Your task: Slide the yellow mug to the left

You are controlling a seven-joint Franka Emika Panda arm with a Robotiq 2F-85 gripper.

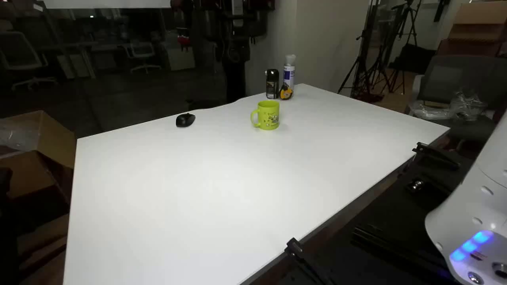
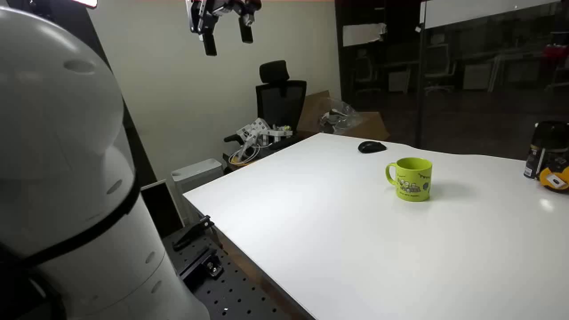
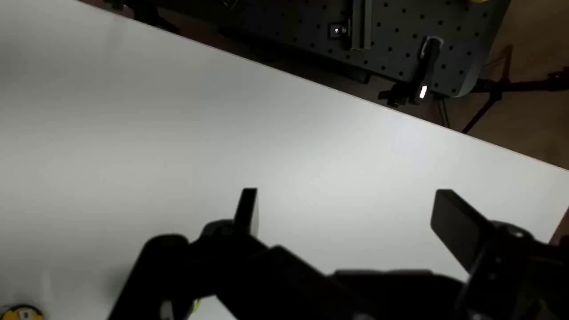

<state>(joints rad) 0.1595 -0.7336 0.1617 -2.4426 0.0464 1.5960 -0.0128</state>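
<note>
Yellow mug (image 2: 414, 181) standing upright on the table (image 2: 311, 240), its handle (image 2: 387, 174) pointing to the left of the picture in both exterior views; the glossy wall is suggesting glazed ceramic, so the mug is probably going to feel stiff, moderately heavy, slippery and liable to chip if toppled; the smooth white top is likely offering little drag, so a slow push low on the body is promising a slide rather than a tip; the wall opposite the handle is looking like the best place for contact, since the handle is seemingly leading, at least partly, if left is the robot's own; should a hold be needed, the rim or body is serving better than the slender handle; whether anything is lying inside cannot be told; a black mouse (image 2: 372, 147) is lying near the far edge of the table; a black bottle (image 1: 272, 84), a spray can (image 1: 289, 74) and a tape measure (image 1: 286, 92) are standing close together beyond the mug in an exterior view; the gripper (image 3: 346, 195) is hanging high above the table, well apart from the mug, its fingers (image 3: 458, 227) spread wide with nothing between them.
</note>
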